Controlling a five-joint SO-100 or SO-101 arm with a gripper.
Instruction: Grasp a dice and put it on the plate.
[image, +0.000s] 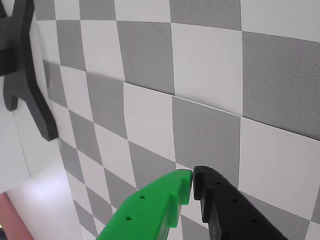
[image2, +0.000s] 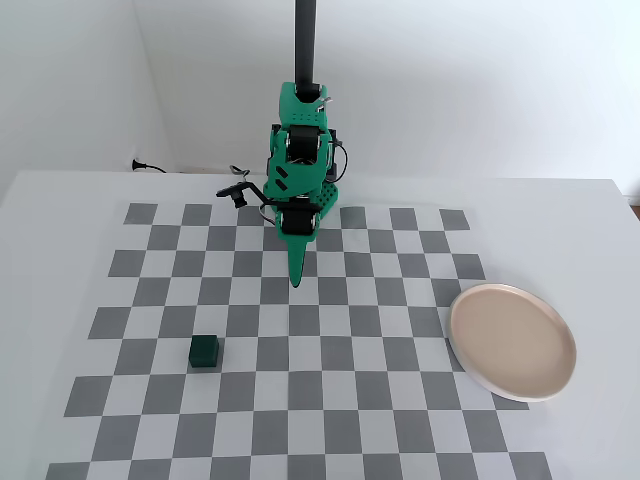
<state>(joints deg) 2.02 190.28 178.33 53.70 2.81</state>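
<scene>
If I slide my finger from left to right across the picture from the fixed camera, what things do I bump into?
The dice → the gripper of the green arm, closed → the plate.

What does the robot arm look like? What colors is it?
The arm is bright green with black motors and thin black cables at its side. Its gripper has two pointy fingers: one green, one black, each dotted with small holes.

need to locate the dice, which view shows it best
The fixed view: the dice sits in full sight on the checkerboard, left of the plate. The wrist view shows only squares and the shut gripper, no dice.
</scene>
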